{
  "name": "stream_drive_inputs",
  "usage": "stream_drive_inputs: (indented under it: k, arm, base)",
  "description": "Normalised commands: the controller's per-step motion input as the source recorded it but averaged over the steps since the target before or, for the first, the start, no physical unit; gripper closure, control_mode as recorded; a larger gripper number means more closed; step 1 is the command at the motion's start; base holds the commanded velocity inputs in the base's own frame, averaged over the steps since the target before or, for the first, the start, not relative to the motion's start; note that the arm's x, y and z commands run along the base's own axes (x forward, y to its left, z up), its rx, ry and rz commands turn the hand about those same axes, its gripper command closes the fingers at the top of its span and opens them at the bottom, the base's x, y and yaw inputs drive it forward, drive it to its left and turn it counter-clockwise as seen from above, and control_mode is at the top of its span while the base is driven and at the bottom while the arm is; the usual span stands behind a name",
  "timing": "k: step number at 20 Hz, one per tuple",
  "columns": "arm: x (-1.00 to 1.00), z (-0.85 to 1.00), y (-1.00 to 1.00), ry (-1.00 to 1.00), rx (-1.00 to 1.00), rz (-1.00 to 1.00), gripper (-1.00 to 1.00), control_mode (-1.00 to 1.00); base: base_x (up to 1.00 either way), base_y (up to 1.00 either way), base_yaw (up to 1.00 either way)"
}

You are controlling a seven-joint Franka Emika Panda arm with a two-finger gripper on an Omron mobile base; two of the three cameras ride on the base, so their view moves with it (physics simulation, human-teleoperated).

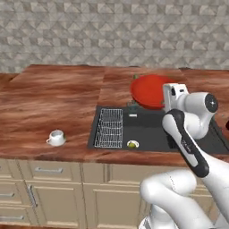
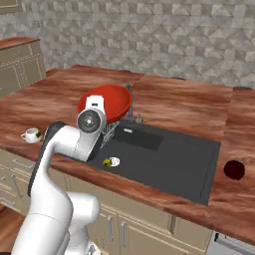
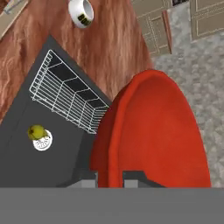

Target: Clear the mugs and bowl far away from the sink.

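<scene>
Standing free in front of a grey patterned-tile backsplash [image 1: 112, 31], the reddish-brown wood-grain countertop [image 1: 53, 103] sits on beige cabinets with bar handles [image 1: 49, 179]. Set into it is the black rectangular recessed sink [image 2: 169, 159], the landmark for everything else. Inside the sink, a white wire grid rack [image 1: 109, 129] fills the left end, and a round drain with a small yellow-green thing on it [image 1: 132, 144] lies near the front wall beside the rack. A slim grey faucet [image 2: 131, 102] rises at the sink's back edge.

Lifted clear above the sink's back left part, tilted steeply on edge, is the wide shallow bright red round bowl [image 1: 150, 91]. The gripper [image 3: 109, 177] is clenched on its rim, one dark finger on each side of the wall, as the hand view shows.

Well left of the sink, near the counter's front edge, stands the squat glossy white mug with a side handle [image 1: 56, 137]; whether it holds anything cannot be told. Just right of the sink, on the counter, sits the small dark maroon-red mug [image 2: 234, 170].
</scene>
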Motion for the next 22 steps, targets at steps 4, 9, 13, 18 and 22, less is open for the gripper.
stream_drive_inputs:
  k: [4, 9, 13, 18, 22]
  arm:
    - [0.00, 0.00, 0.00, 0.00, 0.00, 0.00, 1.00, 1.00]
    - [0.00, 0.00, 0.00, 0.00, 0.00, 0.00, 1.00, 1.00]
    - [0.00, 0.00, 0.00, 0.00, 0.00, 0.00, 1.00, 1.00]
    - [0.00, 0.00, 0.00, 0.00, 0.00, 0.00, 1.00, 1.00]
    - [0.00, 0.00, 0.00, 0.00, 0.00, 0.00, 1.00, 1.00]
  base:
    - [-0.09, 0.00, 1.00]
    - [-0.07, 0.00, 1.00]
    - [-0.07, 0.00, 1.00]
    - [-0.02, 0.00, 1.00]
    - [0.00, 0.00, 1.00]
